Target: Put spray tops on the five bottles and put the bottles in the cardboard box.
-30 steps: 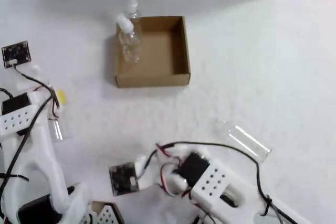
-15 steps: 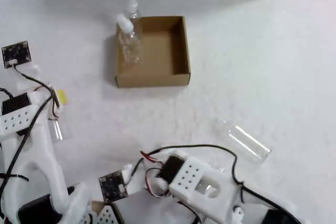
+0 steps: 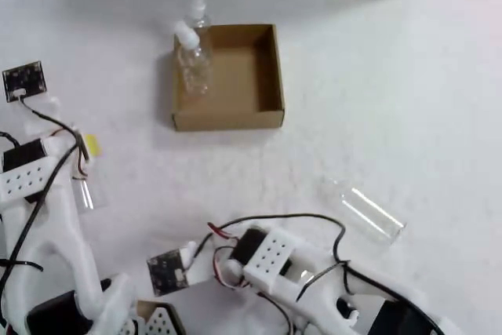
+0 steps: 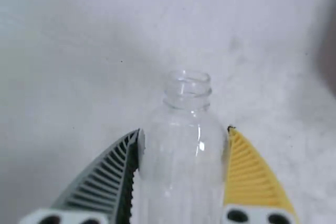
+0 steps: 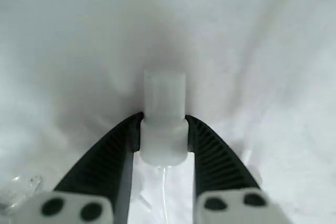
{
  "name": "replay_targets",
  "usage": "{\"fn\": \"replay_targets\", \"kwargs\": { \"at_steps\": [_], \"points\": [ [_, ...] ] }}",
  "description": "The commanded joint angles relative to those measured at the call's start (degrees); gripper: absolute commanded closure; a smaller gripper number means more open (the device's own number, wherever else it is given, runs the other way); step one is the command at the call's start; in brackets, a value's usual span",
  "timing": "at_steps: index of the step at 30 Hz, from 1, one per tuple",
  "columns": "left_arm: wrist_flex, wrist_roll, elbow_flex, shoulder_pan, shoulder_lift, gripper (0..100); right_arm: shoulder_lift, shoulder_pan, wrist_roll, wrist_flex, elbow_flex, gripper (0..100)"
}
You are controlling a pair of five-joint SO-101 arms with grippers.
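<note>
The left claw point(image 4: 184, 131) is clamped on a clear, capless bottle point(image 4: 181, 150), its grey and yellow fingers pressed against the bottle's sides just below the open threaded neck; in the high view this bottle sits well away from the cardboard box point(image 3: 235, 76), on its left and toward the arms. The right claw point(image 5: 163, 118) is closed on a white spray top point(image 5: 164, 124), both black fingers squeezing its collar, with the thin dip tube showing beneath; that arm point(image 3: 271, 260) lies low over the white surface point(image 3: 408, 92), well to the near side of the box. A capped bottle point(image 3: 194, 60) stands inside the box against its left wall. A second capped bottle point(image 3: 199, 4) stands at the box's far left corner; whether it is inside or just outside cannot be told. Another clear bottle point(image 3: 365, 209) lies on its side on the surface, well apart from the box, to its right and nearer the arms.
</note>
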Motion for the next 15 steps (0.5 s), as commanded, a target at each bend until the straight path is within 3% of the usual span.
{"fn": "replay_targets", "kwargs": {
  "at_steps": [1,3,8,15],
  "points": [
    [-1.5,0.1,-0.8,-0.5,0.1,98,-1.6,6.5,-0.2,3.7,-5.6,98.1],
    [-1.5,0.2,-0.9,-0.3,-0.2,98,-3.5,9.3,-2.4,8.7,-9.8,98.3],
    [-0.9,0.5,-2.7,1.2,-0.3,98,-10.8,17.0,-15.9,17.6,-21.0,98.3],
    [6.8,0.5,-9.5,4.4,-0.3,98,-22.9,29.0,-29.8,26.5,-30.2,98.3]
  ]
}}
